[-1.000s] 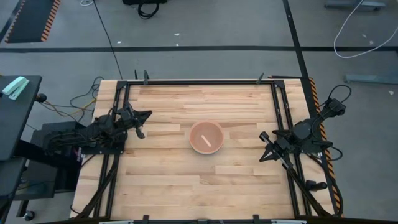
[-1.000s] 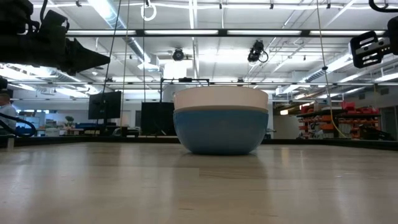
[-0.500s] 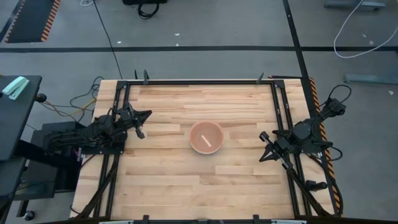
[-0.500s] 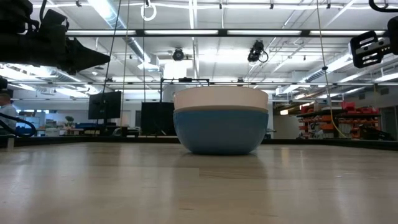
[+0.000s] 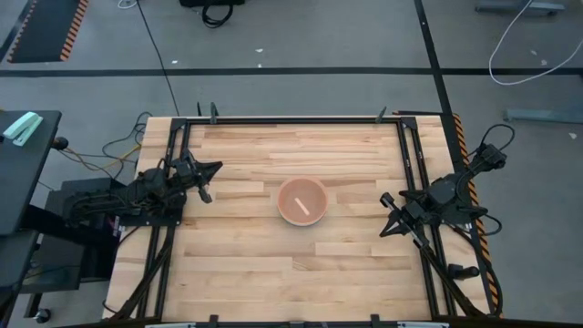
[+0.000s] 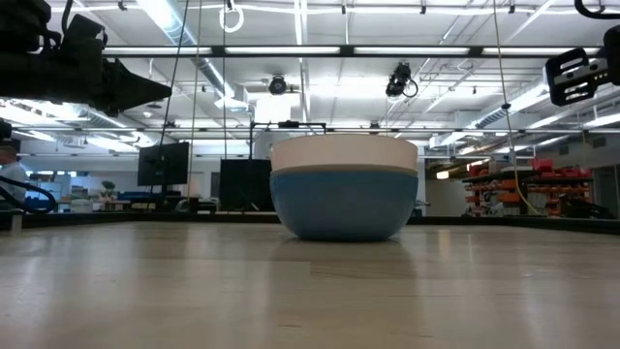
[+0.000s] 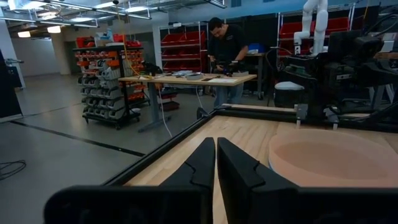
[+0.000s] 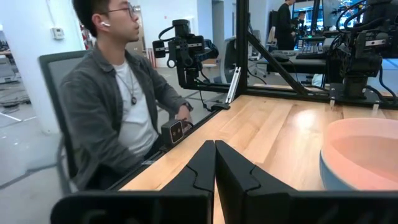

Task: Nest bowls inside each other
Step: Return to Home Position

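Observation:
The bowls stand nested in one stack at the table's middle. From above only the pink-orange bowl (image 5: 301,200) shows, innermost and on top. In the low view the blue bowl (image 6: 339,206) rests by its base on the wood, with a pale rim band (image 6: 339,153) rising out of it. The grey-white bowl cannot be made out on its own. My left gripper (image 5: 218,167) (image 7: 216,148) hovers shut near the left edge, well left of the stack. My right gripper (image 5: 383,233) (image 8: 215,150) hovers shut near the right edge, right of the stack.
A black metal frame (image 5: 291,119) runs along the table's edges. A seated person (image 8: 118,106) shows beyond the table in the right wrist view, and another person (image 7: 225,46) stands at a far workbench. Bare wood (image 5: 301,264) lies around the stack.

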`<state>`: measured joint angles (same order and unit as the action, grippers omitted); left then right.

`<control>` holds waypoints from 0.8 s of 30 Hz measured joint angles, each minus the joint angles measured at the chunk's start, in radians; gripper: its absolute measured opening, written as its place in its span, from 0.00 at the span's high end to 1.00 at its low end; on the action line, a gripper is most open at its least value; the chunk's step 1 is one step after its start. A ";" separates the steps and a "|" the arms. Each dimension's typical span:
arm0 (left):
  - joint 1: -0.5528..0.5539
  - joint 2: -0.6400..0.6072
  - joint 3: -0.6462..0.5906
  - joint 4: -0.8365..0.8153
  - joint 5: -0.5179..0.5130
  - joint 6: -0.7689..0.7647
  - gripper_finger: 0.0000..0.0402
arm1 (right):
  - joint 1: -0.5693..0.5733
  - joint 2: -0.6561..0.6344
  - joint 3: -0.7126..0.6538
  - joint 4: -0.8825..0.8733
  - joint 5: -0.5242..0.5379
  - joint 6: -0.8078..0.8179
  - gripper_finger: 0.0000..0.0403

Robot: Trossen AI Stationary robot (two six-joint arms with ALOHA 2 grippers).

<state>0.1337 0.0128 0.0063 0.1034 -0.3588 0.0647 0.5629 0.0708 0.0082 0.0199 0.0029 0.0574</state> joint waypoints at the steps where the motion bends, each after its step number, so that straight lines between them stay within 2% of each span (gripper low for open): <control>1: 0.000 0.000 0.000 0.000 0.000 0.000 0.94 | 0.000 0.000 0.000 0.000 0.000 0.000 0.96; 9: 0.000 0.000 0.000 0.000 0.000 0.000 0.91 | 0.000 0.000 0.000 0.000 0.000 0.000 0.96; 24: 0.000 0.000 0.000 0.000 0.000 0.000 0.93 | 0.000 0.000 0.000 0.000 0.000 0.000 0.96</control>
<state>0.1337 0.0128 0.0063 0.1036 -0.3584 0.0643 0.5631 0.0708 0.0086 0.0199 0.0028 0.0575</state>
